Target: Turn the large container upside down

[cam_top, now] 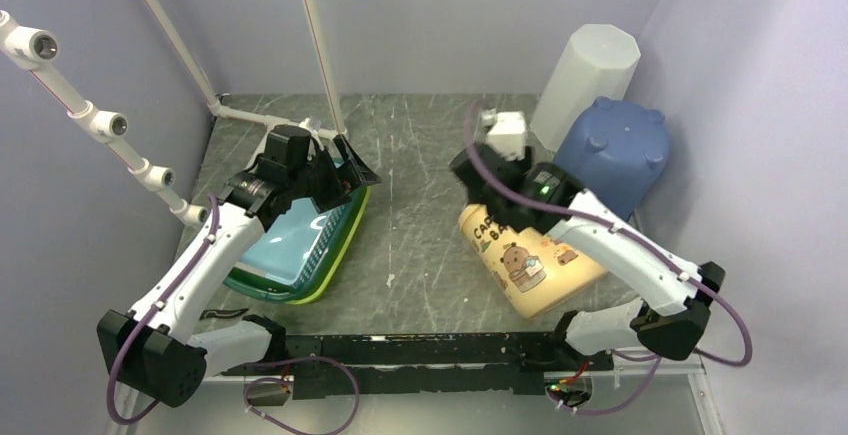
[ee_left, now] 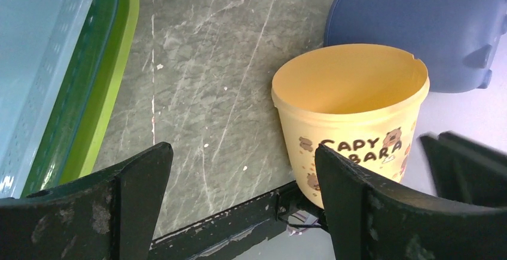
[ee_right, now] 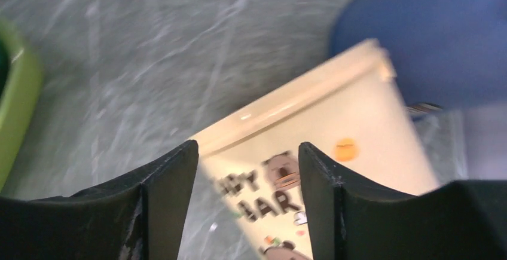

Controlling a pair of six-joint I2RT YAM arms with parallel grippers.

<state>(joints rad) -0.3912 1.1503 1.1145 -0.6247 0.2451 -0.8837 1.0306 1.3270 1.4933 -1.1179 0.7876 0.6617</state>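
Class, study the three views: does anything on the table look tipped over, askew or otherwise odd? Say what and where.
The yellow bucket lies on its side at the right, in front of the blue tub, its open mouth facing left. The tall white container at the back stands upright. Nothing looks spilled.

Three tub-like vessels: one yellow capybara container (cam_top: 525, 270), one blue bucket (cam_top: 615, 150), one tall white bin (cam_top: 585, 75)

Three nested baskets: one light blue basket (ee_left: 36, 45), one dark green basket (ee_left: 78, 86), one lime basket (ee_left: 113, 75)

Two robot arms: left arm (cam_top: 195, 265), right arm (cam_top: 640, 260)
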